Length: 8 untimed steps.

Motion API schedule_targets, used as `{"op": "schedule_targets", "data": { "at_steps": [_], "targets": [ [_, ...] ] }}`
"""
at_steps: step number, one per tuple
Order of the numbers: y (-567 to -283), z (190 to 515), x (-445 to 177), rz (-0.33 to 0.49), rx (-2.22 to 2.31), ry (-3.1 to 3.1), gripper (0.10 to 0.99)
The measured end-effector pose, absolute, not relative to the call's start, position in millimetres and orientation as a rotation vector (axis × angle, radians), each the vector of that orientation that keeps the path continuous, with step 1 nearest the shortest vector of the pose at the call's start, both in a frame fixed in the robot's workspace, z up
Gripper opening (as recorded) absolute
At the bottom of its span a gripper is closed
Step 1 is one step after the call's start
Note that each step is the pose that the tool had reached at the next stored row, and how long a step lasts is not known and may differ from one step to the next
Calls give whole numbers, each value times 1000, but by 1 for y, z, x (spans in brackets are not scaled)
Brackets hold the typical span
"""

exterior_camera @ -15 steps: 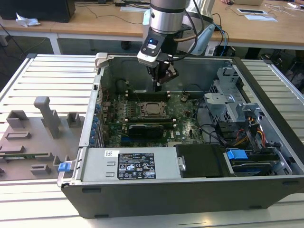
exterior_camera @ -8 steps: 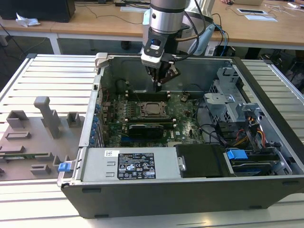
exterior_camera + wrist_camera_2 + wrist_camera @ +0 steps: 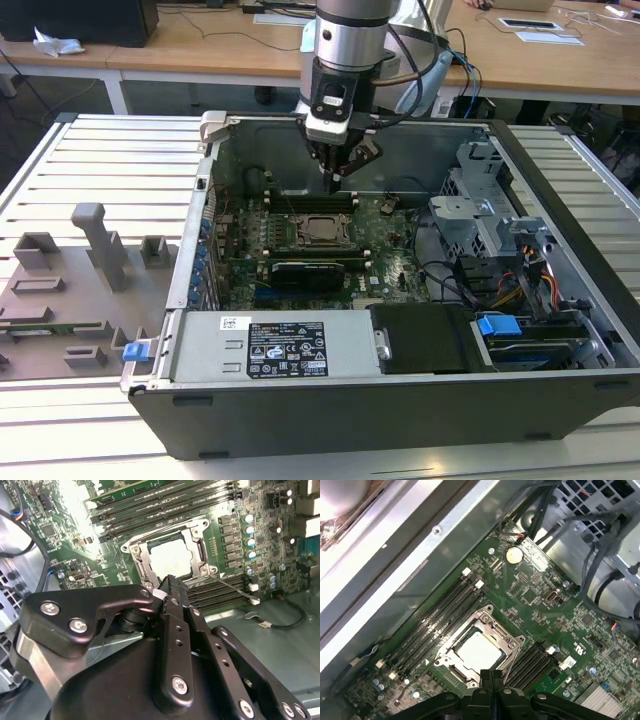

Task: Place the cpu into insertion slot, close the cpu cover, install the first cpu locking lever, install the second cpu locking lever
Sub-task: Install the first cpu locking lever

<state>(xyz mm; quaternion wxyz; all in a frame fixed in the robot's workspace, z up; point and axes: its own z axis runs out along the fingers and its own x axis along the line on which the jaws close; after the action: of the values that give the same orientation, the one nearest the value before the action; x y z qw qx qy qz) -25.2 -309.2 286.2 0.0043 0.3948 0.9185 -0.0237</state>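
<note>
The cpu [image 3: 322, 229] [image 3: 170, 560] [image 3: 479, 649] lies flat in the insertion slot [image 3: 138, 564] on the green motherboard, its silver top showing. The cpu cover [image 3: 196, 544] [image 3: 496, 630], a silvery frame, lies down over it. A thin wire locking lever [image 3: 233, 588] [image 3: 413, 681] sticks out from one corner of the socket across the memory slots. My gripper [image 3: 332, 180] [image 3: 170, 586] [image 3: 492, 676] hangs just above the socket's edge, on its far side in the exterior view. It is shut with nothing between its fingers.
The open computer case [image 3: 190, 250] walls in the motherboard. A black graphics card [image 3: 305, 272] sits in front of the socket, a drive cage [image 3: 480, 215] with cables on the exterior view's right, and a power supply [image 3: 270, 345] at the front. Grey fixtures [image 3: 70, 280] stand outside the case.
</note>
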Motion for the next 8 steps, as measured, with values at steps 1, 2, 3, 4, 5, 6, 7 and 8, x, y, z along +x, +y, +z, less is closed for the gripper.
{"op": "schedule_targets", "data": {
  "at_steps": [1,2,3,4,5,6,7,8],
  "targets": [
    [-309,286,-25,-74,1224,2883,106],
    [-309,286,-25,-74,1206,2890,106],
    [-309,286,-25,-74,1193,2895,106],
    [-309,286,-25,-74,1178,2901,106],
    [-309,286,-25,-74,1165,2906,106],
    [-309,286,-25,-74,1143,2915,106],
    [-309,286,-25,-74,1132,2919,106],
    [-309,286,-25,-74,1121,2923,106]
  ]
}}
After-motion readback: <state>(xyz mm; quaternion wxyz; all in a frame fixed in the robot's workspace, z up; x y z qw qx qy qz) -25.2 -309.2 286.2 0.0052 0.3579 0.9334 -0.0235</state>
